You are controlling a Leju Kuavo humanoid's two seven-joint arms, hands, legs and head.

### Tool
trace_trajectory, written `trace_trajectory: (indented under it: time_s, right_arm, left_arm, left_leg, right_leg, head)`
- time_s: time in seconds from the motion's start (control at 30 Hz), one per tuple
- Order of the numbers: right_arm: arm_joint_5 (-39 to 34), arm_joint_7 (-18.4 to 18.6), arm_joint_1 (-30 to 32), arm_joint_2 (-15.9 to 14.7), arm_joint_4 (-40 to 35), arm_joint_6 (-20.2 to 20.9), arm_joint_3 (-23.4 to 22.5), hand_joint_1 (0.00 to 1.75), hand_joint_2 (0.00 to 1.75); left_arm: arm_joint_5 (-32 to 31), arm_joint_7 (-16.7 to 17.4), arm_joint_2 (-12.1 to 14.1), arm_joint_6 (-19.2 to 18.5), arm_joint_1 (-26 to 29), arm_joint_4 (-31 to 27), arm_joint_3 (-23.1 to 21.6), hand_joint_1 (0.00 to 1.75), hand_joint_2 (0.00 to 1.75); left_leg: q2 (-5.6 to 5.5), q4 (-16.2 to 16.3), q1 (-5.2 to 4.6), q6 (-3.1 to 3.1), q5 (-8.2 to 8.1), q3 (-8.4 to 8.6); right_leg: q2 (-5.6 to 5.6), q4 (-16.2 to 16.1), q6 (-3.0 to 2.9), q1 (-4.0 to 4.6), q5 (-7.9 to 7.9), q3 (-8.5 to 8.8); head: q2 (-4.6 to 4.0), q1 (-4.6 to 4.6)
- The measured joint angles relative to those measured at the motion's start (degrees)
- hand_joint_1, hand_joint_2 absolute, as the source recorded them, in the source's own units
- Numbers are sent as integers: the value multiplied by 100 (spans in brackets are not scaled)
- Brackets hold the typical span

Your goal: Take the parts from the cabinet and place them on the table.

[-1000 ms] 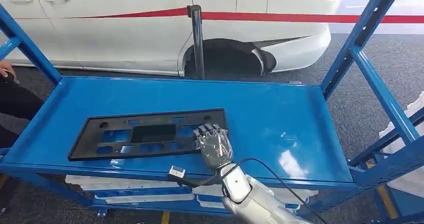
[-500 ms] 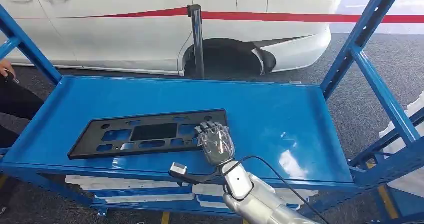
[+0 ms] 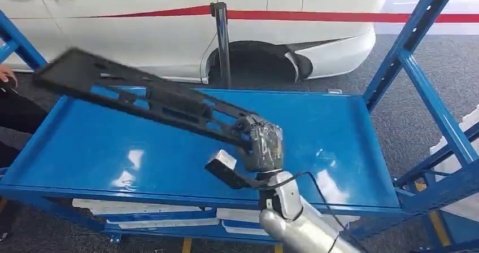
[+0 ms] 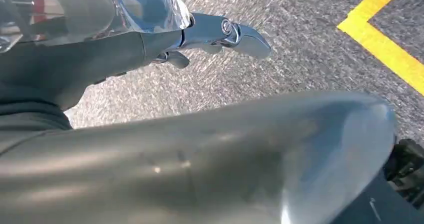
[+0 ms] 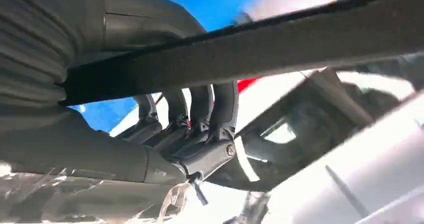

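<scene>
1. The right hand [image 3: 262, 145] grips the black part [image 3: 144, 97] by one end, above the blue shelf [image 3: 316, 134], tilted.
2. The long overhang needs a firm grip and a slow swing clear of the frame.
3. The left hand [image 4: 220, 31] is open.

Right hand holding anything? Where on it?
Yes: the right hand grips the black plastic panel at its end nearest the robot, lifted clear of the blue shelf.
</scene>
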Motion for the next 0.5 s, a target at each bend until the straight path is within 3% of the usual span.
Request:
trace_trajectory:
  time_s: [0.13,0.17,0.27,0.3,0.37,0.43,0.5]
  right_arm:
    - [-953,-175,12,-307,-1128,-2,-346,175,175]
    - [-1298,-306,20,-377,-1375,-4,-427,175,175]
    - [-2664,-817,117,-564,-2287,-4,-714,175,175]
    - [-3011,-935,139,-623,-2584,-4,-854,175,175]
    - [-3462,-1066,230,-730,-3130,-4,-1143,175,175]
    - [-3754,-1110,329,-824,-3679,-4,-1393,175,175]
    - [-3856,-1115,371,-907,-4146,-4,-1566,175,175]
  left_arm:
    - [197,-116,18,5,25,0,11,0,0]
    - [334,-240,22,7,31,0,20,0,175]
    - [805,-877,29,22,41,0,175,0,175]
    - [940,-1253,29,94,43,0,230,0,0]
    - [1130,-2057,29,219,18,0,349,0,0]
    - [1441,-2974,29,61,-36,-2,501,0,0]
    - [1670,-3483,24,-169,-122,-9,654,0,0]
  left_leg:
    - [2,0,0,0,0,-11]
    - [2,0,0,0,0,-12]
    - [-2,1,1,0,0,-17]
    - [-2,1,1,0,0,-18]
    - [0,1,2,0,0,-18]
    - [0,1,1,0,0,-18]
    - [1,0,1,1,0,-19]
  right_leg:
    - [2,0,0,0,0,-16]
    - [2,0,0,0,0,-17]
    - [0,-1,0,-1,0,-22]
    - [0,-1,0,-1,0,-23]
    - [0,-1,0,-1,0,-24]
    - [1,-1,0,-1,0,-25]
    - [2,-1,0,-1,1,-24]
  head:
    - [0,-2]
    - [0,-2]
    - [0,-2]
    - [0,-2]
    - [0,-2]
    - [0,0]
    - [0,-2]
